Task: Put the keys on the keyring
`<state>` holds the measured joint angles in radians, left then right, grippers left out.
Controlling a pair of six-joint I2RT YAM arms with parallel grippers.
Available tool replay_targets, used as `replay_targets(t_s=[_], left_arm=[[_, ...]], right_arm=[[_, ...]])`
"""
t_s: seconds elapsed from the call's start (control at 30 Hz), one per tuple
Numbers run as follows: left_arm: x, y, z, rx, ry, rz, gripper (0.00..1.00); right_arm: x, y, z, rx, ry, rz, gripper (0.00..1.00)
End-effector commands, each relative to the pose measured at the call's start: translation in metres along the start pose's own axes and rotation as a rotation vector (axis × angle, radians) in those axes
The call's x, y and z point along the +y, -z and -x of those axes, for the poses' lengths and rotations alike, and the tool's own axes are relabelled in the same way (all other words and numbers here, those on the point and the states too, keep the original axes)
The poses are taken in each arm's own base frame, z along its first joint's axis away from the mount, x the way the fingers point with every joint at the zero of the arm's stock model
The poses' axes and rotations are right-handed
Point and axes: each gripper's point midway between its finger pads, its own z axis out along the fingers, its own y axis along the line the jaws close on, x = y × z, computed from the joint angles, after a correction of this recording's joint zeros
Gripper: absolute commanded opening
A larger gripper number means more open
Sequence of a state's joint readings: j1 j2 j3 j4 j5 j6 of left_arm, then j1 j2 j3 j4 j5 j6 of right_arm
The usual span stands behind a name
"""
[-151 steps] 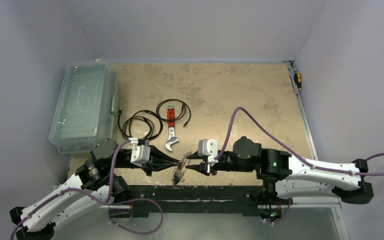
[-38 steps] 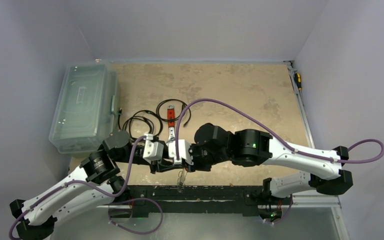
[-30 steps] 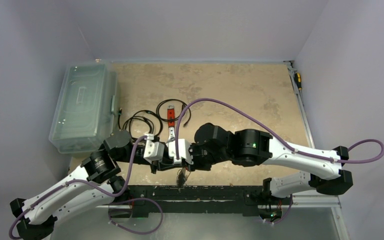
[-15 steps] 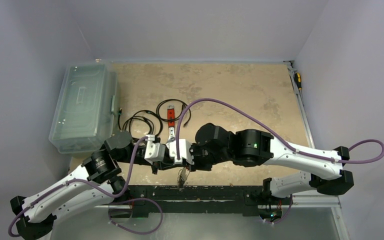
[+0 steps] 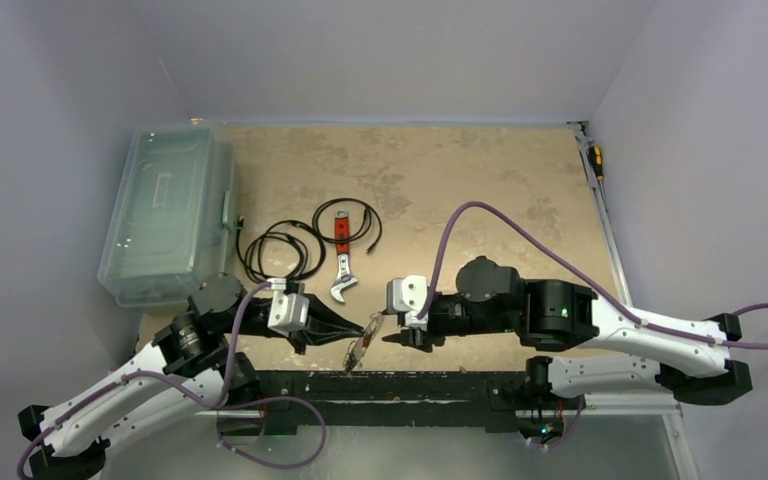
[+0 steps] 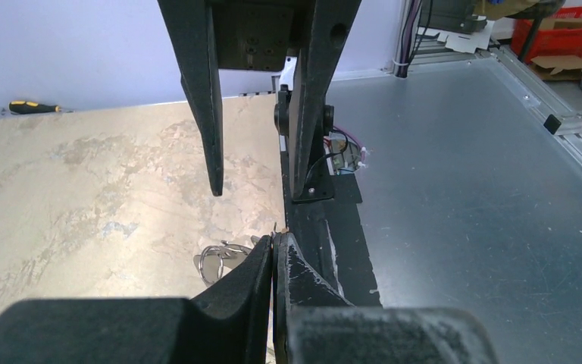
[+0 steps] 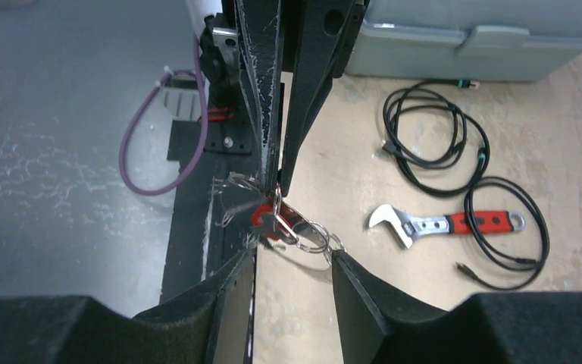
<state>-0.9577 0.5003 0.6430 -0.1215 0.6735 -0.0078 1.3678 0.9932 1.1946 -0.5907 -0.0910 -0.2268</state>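
The keys [image 5: 356, 352] hang together with the keyring [image 7: 312, 236] just under the tip of the left tool [image 5: 368, 324], whose fingers are pressed together on the ring. The right tool [image 5: 388, 330], facing it, has just been spread and drawn back, so the bunch seems handed over. Beyond both tools, a wrench [image 5: 341, 268] lies on the table [image 5: 460, 200].

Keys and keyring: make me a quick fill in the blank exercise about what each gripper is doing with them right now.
The left gripper is ___ on the keyring, with the keys dangling beneath it.
The right gripper faces them with its jaws ___ and holds nothing.
The wrench lying on the table has a ___ handle.
Missing words: shut, open, red.
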Motion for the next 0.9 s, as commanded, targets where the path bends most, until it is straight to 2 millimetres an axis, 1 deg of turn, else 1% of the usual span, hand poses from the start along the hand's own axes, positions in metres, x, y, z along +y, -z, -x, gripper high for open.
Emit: replay_targets(t_s=[0.0,0.17,0.37,0.53,0.67,0.87], left_arm=[[-0.005,0.001,0.021,-0.083,-0.022,-0.018,0.0],[-0.005,0.002,0.022,-0.092,-0.016,-0.012,0.0],[-0.003,0.002,0.022,-0.094,-0.015,0.0,0.0],[0.0,0.003,0.023,-0.094,-0.005,0.02,0.0],[-0.001,0.004,0.023,-0.095,-0.018,0.018,0.0],[-0.001,0.008,0.025,-0.105,-0.044,0.028,0.0]], right_arm=[[0.001,-0.004,0.029,-0.201,-0.031,-0.007,0.45],[0.005,-0.005,0.036,-0.298,-0.04,0.004,0.41],[0.006,-0.012,0.036,-0.291,-0.034,0.017,0.38],[0.008,-0.014,0.037,-0.295,-0.032,0.028,0.35],[0.007,-0.018,0.03,-0.275,-0.039,0.02,0.35],[0.007,-0.019,0.026,-0.26,-0.046,0.014,0.3]])
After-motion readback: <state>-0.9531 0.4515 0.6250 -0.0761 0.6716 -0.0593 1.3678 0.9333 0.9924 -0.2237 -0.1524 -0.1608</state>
